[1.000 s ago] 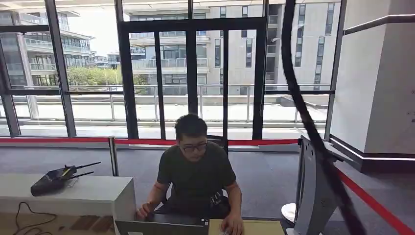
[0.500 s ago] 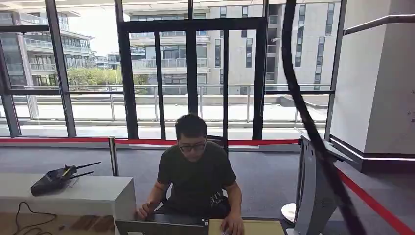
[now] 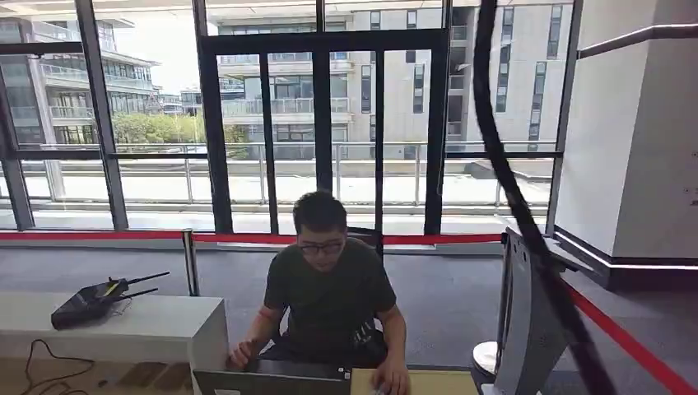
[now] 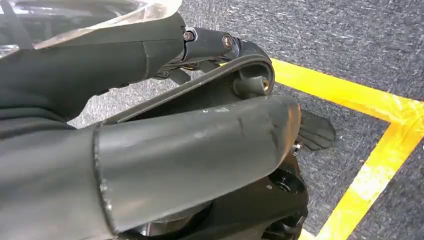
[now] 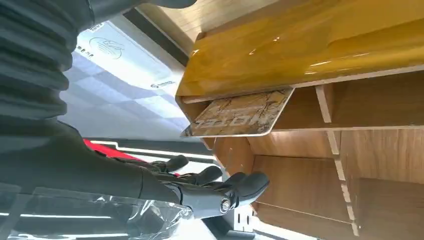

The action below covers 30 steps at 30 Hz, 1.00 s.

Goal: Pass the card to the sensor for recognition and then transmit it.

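In the right wrist view a patterned card [image 5: 241, 116] printed with "HOTEL" lies in a slot of a wooden rack [image 5: 370, 165], its end sticking out under a glossy yellow top [image 5: 310, 45]. My right hand [image 5: 200, 187] is close beside the card, its dark fingers [image 5: 250, 184] stretched out and apart, touching nothing. My left hand [image 4: 200, 145] hangs over grey carpet with nothing in it, its fingers [image 4: 212, 42] extended.
A person [image 3: 331, 296] sits straight ahead at a laptop [image 3: 272, 383]. A grey upright panel [image 3: 527, 329] stands at right, a white counter [image 3: 140, 329] with a black router [image 3: 90, 301] at left. A red barrier belt [image 3: 625, 341] and a black cable [image 3: 510, 189] cross the view. Yellow floor tape [image 4: 370, 165] lies under my left hand.
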### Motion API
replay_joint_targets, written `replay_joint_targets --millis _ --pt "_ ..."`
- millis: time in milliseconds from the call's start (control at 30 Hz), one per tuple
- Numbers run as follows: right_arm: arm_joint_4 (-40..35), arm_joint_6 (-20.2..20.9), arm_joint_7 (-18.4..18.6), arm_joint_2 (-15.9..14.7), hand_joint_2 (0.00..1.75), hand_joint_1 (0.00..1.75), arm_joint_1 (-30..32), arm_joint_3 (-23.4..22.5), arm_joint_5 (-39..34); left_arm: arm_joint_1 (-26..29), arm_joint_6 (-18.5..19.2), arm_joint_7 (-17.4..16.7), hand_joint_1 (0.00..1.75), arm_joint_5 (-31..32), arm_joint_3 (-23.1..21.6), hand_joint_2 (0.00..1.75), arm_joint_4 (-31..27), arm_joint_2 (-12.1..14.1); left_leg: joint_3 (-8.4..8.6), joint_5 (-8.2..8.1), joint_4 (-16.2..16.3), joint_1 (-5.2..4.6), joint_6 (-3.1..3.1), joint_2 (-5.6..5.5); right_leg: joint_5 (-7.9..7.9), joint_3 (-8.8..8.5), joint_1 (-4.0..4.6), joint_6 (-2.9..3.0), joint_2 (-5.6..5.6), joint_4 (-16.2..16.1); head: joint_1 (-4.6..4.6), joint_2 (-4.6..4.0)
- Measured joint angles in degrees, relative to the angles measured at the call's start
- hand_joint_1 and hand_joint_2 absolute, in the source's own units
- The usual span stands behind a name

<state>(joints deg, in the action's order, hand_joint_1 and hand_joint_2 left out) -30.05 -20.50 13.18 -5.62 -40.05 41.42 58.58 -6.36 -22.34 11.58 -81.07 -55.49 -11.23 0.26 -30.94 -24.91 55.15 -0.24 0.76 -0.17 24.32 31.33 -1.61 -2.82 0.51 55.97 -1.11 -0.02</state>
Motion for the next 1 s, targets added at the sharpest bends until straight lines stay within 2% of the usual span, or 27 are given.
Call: replay_joint_targets --millis 67,100,1000 --pt "0.1 0.0 0.0 0.0 1.75 0.0 0.0 0.0 0.1 0.0 0.0 0.1 0.0 -0.1 0.0 0.0 0.0 0.0 0.0 0.0 0.0 0.0 0.0 0.0 0.0 0.0 0.0 0.0 0.0 0.0 -0.02 0.0" --pt "0.1 -0.1 0.1 0.0 1.75 1.75 0.0 0.0 0.3 0.0 -0.1 0.2 0.0 -0.3 0.0 0.0 0.0 0.0 0.0 0.0 0.0 0.0 0.0 0.0 0.0 0.0 0.0 0.0 0.0 0.0 -0.02 0.0" --pt "0.3 0.2 0.7 -0.2 1.75 1.75 -0.9 -0.9 1.6 0.0 0.1 0.3 0.0 0.0 0.2 0.0 0.0 0.3 0.02 0.0 0.0 0.0 0.0 0.0 0.0 0.0 0.0 0.0 0.0 0.0 -0.02 0.0"
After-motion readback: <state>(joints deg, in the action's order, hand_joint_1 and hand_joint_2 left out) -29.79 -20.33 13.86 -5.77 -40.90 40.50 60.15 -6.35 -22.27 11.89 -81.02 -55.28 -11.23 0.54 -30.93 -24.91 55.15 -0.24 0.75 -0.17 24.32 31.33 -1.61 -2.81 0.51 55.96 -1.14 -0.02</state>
